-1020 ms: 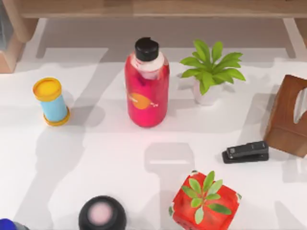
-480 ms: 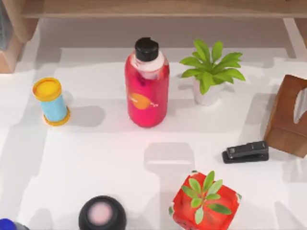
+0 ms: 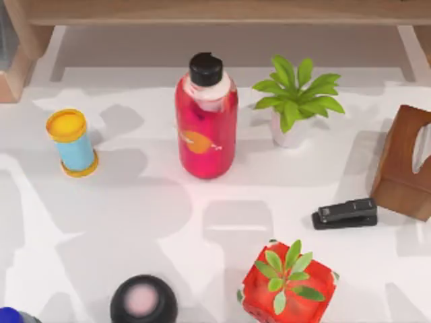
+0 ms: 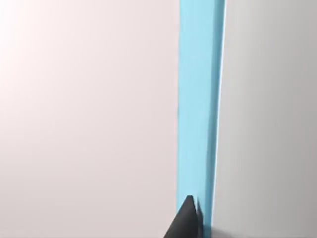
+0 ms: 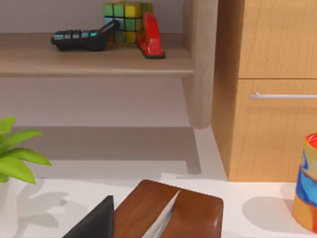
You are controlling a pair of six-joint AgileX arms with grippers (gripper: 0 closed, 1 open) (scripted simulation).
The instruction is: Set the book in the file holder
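Left hand (image 4: 185, 222) is hovering beside a blue strip (image 4: 198, 99), right hand (image 5: 96, 222) by a tissue box (image 5: 168, 213); neither one's grip can be told. The book, likely stiff and slick-covered, is probably calling for an edge pinch.

- The wooden tissue box (image 3: 406, 161), right of the black stapler (image 3: 345, 213), is cut off by the top view's right edge.
- A black round object (image 3: 143, 301) and a blue object (image 3: 9, 315), both left of the red plant pot (image 3: 288, 284), run off the lower edge.
- The left gripper's dark fingertip (image 4: 184, 222) is cropped; its state is unreadable.
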